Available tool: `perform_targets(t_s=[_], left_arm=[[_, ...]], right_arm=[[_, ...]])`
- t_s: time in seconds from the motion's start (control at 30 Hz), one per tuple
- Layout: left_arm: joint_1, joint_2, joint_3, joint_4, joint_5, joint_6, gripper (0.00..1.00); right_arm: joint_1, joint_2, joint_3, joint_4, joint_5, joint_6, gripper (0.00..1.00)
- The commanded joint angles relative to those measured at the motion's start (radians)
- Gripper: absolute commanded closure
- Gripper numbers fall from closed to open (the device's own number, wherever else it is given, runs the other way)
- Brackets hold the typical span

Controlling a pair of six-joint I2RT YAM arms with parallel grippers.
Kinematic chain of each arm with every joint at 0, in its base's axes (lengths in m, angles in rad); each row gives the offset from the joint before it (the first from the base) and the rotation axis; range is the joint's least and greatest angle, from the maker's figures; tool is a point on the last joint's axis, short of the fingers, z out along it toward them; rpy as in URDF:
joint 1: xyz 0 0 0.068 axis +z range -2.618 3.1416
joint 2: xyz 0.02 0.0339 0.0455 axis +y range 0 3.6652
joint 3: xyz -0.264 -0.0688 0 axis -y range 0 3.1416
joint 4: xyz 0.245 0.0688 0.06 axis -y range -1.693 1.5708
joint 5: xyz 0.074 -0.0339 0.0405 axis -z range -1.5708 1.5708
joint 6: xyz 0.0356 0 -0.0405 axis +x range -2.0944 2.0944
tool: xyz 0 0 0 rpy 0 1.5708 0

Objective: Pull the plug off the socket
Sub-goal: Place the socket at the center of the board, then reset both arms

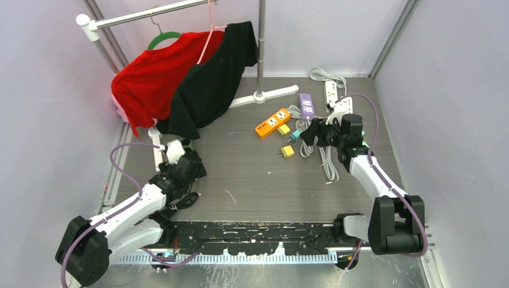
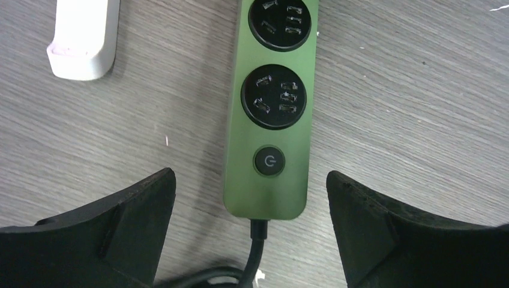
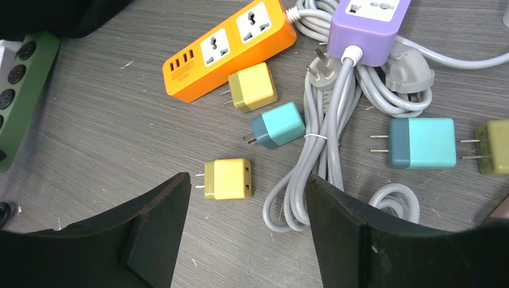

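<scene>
**Top camera:** The left gripper (image 1: 178, 150) hangs low over the left side of the table. The right gripper (image 1: 318, 133) reaches over a scatter of power strips and loose adapters on the right. What lies under the left one is hidden by its own arm.

**Left wrist camera:** The green power strip (image 2: 270, 120) lies flat and runs away from us, with its button and cord at the near end. Both round sockets in view are empty. The left fingers (image 2: 120, 228) stand spread wide on either side of that near end, apart from it and pinching nothing. The white foot of the clothes rack lies at far left. We judge the step in hand to be clearing away from the strip. That is best done by rising straight up, with both fingers kept off the body and cord so nothing drags.

**Right wrist camera:** The right fingers (image 3: 150, 234) are also spread and empty. The yellow adapter (image 3: 227, 178) lies between and just beyond them, its prongs bare. An olive adapter (image 3: 253, 87) and a teal adapter (image 3: 278, 125) lie beside the orange power strip (image 3: 231, 51), whose sockets stand empty. We see no plug seated in any socket, so we judge the task done or nearly so. If a plug remains out of view, we would pin its strip down and pull straight along the prongs.
</scene>
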Motion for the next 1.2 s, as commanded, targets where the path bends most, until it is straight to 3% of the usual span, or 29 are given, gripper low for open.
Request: perform_targets(t_s=[0.0, 0.37, 0.43, 0.47, 0.5, 0.63, 0.77, 0.9, 0.97, 1.1, 1.17], left_arm=[[0.006, -0.073, 0.071, -0.124, 0.037, -0.084, 0.04], [0.006, -0.334, 0.117, -0.255, 0.27, -0.081, 0.01], [0.006, -0.384, 0.109, -0.21, 0.365, -0.04, 0.0], [0.006, -0.408, 0.106, -0.176, 0.431, -0.004, 0.0], [0.006, -0.44, 0.104, -0.129, 0.535, 0.042, 0.0], [0.006, -0.523, 0.118, 0.065, 0.823, 0.134, 0.0], [0.006, -0.519, 0.265, 0.062, 0.91, 0.203, 0.0], [0.006, -0.43, 0.5, -0.07, 0.937, 0.278, 0.0], [0.006, -0.393, 0.601, -0.107, 0.955, 0.298, 0.0], [0.006, -0.362, 0.713, -0.127, 0.964, 0.322, 0.0], [0.006, -0.357, 0.749, -0.135, 0.96, 0.333, 0.0]], right_arm=[[-0.013, -0.037, 0.067, -0.014, -0.053, -0.025, 0.24], [-0.083, -0.095, 0.129, -0.141, -0.187, -0.089, 0.19], [-0.096, -0.111, 0.17, -0.205, -0.222, -0.112, 0.14], [-0.102, -0.118, 0.201, -0.258, -0.247, -0.137, 0.04], [-0.112, -0.126, 0.242, -0.317, -0.268, -0.184, 0.0], [-0.135, -0.179, 0.397, -0.483, -0.161, -0.176, 0.0], [-0.142, -0.262, 0.496, -0.554, -0.06, -0.138, 0.0], [-0.142, -0.263, 0.745, -0.792, -0.146, -0.244, 0.0], [-0.141, -0.263, 0.853, -0.825, -0.138, -0.18, 0.0], [-0.142, -0.252, 1.024, -0.828, -0.003, 0.122, 0.0], [-0.141, -0.244, 1.091, -0.851, 0.024, 0.178, 0.0]])
